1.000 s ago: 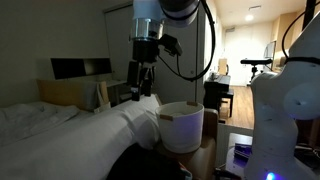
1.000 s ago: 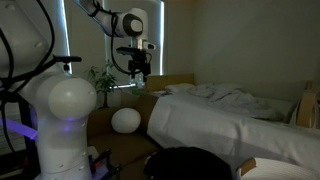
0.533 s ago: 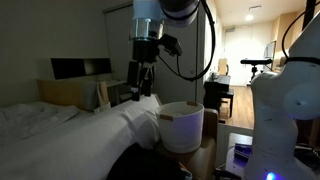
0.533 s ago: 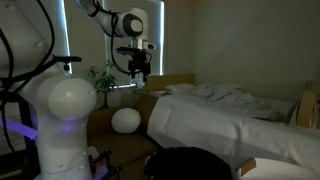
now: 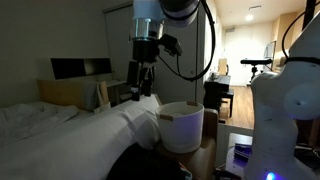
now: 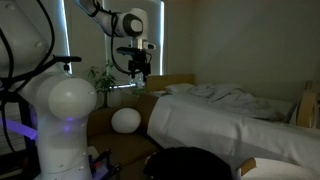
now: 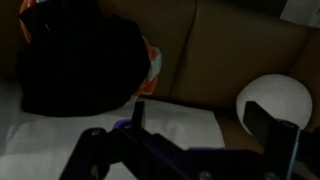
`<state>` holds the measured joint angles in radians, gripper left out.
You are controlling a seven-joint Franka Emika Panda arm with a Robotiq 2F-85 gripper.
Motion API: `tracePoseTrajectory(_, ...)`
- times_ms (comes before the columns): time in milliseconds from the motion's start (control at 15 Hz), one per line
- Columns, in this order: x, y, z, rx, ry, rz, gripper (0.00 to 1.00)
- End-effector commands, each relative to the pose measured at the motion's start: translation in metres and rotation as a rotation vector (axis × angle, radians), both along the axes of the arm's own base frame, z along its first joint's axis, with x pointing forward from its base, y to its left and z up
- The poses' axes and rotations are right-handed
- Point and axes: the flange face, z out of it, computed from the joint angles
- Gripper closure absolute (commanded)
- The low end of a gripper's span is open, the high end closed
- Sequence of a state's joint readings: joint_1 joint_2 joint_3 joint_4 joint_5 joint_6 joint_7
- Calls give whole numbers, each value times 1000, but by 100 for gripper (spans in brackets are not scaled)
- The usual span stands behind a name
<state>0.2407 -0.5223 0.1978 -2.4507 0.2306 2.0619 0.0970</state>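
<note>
Dim bedroom, with a lit doorway [image 5: 232, 45] behind. The pincer [image 5: 143, 88] hangs fingers-down from a vertical wrist, jaws wide apart and empty, just above the edge of the white bedding [image 5: 100, 125]. In the wrist view a black bundle [image 7: 80, 60] lies beyond the sheet, with a white globe [image 7: 272, 100] well apart from it. Open air surrounds the arm [image 5: 150, 20].

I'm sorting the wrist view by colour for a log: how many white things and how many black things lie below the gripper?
White: 2 (sheet, globe)
Black: 1 (cloth bundle)
Total: 3
</note>
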Motion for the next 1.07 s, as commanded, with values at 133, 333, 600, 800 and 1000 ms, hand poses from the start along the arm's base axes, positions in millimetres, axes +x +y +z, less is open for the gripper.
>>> tracePoseTrajectory(133,0,0,1,0,1,0,0)
tracePoseTrajectory(333,0,0,1,0,1,0,0)
tracePoseTrajectory(600,0,0,1,0,1,0,0)
tracePoseTrajectory(800,0,0,1,0,1,0,0)
tracePoseTrajectory(1000,16,1,7,-41,-5,-18,0)
